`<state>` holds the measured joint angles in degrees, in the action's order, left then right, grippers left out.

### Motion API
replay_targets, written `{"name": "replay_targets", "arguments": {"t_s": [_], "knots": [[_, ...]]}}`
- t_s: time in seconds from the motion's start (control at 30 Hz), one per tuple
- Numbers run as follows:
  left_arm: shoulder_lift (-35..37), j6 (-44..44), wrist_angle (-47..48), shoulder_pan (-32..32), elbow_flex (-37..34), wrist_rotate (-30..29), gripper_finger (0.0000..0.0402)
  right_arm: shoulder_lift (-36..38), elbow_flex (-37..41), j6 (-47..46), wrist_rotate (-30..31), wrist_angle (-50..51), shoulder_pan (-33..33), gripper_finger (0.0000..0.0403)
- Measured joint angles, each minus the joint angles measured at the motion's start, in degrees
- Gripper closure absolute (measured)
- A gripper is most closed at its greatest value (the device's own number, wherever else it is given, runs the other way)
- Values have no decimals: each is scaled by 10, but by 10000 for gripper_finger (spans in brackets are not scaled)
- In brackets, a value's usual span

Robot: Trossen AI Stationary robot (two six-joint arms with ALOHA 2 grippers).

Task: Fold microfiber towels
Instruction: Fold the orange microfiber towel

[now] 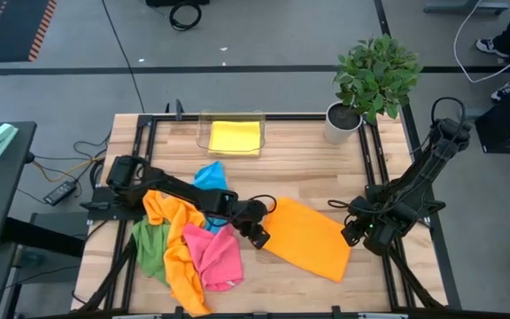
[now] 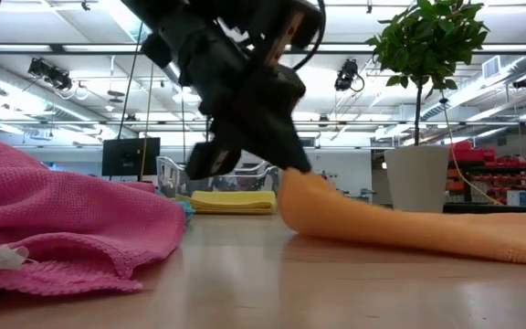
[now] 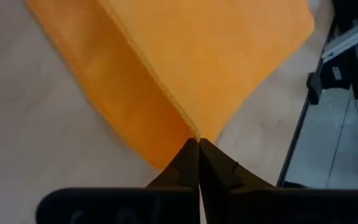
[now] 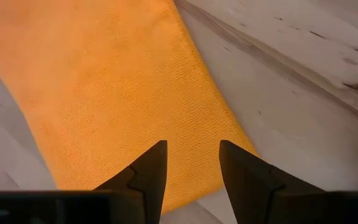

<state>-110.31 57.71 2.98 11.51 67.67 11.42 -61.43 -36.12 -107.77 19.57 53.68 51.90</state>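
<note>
Left gripper (image 3: 198, 144) | I'm pinching the corner of the limp, light orange microfiber towel (image 1: 306, 237), centre-right of frame | right gripper (image 4: 192, 163) is hovering parted over its far edge | I'm judging corners the best hold.

orange towel (image 1: 306, 237): soft cloth, matt, with a fine bumpy weave and a stitched edge
pink towel (image 2: 62, 219): fuzzy cloth, matt, with a small white tag
table (image 1: 299, 159): pale wood, smooth, lines of grain showing
tray (image 1: 204, 133): clear plastic, shiny
plant pot (image 1: 340, 124): white, smooth
left gripper (image 3: 197, 155): dark, hard, matt
right gripper (image 4: 192, 163): dark, hard, matt
</note>
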Motion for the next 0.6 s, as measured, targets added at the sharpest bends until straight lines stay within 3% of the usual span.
{"name": "replay_targets", "arguments": {"t_s": [0.5,0.6], "knots": [[5,-60,32,61,-1,10,398,0,0,13,6,4,0,248],[5,-93,25,73,-1,-18,395,-5,0,8,16,-56,1,248]]}}
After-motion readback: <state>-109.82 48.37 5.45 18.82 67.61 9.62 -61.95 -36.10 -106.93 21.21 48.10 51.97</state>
